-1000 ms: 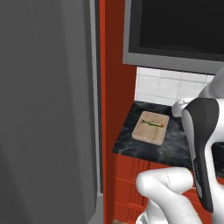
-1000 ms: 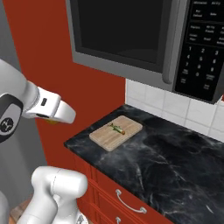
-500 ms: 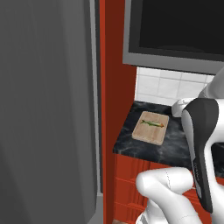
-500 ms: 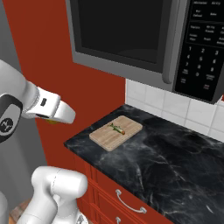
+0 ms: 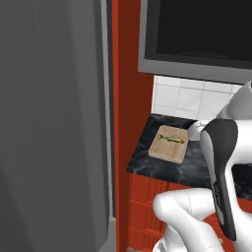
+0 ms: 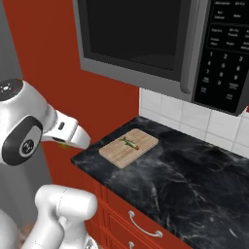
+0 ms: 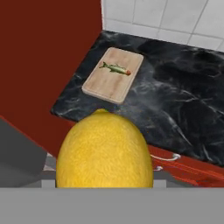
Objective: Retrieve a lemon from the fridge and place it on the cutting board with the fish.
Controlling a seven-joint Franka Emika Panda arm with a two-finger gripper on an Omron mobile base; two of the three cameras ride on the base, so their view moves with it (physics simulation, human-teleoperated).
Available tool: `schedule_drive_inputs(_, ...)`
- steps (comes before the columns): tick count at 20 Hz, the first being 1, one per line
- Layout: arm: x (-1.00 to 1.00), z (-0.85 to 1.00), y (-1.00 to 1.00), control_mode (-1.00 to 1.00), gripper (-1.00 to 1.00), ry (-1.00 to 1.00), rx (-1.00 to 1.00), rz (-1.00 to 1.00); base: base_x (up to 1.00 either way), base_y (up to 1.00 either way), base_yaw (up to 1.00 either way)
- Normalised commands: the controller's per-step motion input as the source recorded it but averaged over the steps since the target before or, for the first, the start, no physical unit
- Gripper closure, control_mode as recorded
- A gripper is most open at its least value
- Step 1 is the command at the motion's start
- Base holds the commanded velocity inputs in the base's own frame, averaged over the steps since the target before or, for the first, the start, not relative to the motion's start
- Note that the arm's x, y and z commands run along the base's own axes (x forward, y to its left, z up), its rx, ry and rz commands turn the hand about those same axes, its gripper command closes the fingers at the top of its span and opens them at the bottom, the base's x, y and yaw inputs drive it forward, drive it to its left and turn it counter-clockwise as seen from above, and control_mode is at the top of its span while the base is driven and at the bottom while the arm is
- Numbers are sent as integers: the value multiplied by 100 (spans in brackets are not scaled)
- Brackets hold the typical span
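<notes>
Your gripper (image 6: 64,144) is clamped on the round yellow lemon (image 7: 105,151), which sits large in the hand view, held in the air off the corner of the black marble counter (image 6: 194,180). Beyond it, the flat tan wooden cutting board (image 7: 113,75) lies on the counter near the red wall, the small green fish (image 7: 115,68) on top.

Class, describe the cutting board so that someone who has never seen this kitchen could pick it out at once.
Start at the big grey microwave hung on the wall, then drop to the black marbled counter below it. At the counter's end beside the red wall lies the flat, light tan rectangular wooden cutting board. It alone is pale on that dark surface, and a small green fish lies on it.
</notes>
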Motion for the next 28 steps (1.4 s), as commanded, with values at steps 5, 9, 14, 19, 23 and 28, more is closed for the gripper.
schedule_drive_inputs(5, 31, -67, 0, -100, 100, 1, 16, 0, 0, 0, 0)
schedule_drive_inputs(9, 87, -75, -6, -100, 100, 2, 4, -5, 0, 0, 0)
schedule_drive_inputs(14, 96, -75, -9, -100, 100, 6, 0, -6, 0, 0, 0)
schedule_drive_inputs(19, 91, -41, -32, -100, 100, 17, 0, 0, 0, 0, 0)
schedule_drive_inputs(23, 84, -14, -24, -100, 100, 8, 0, 0, 0, 0, 0)
schedule_drive_inputs(28, 52, -8, -4, -100, 100, 15, -5, 0, 0, 0, 0)
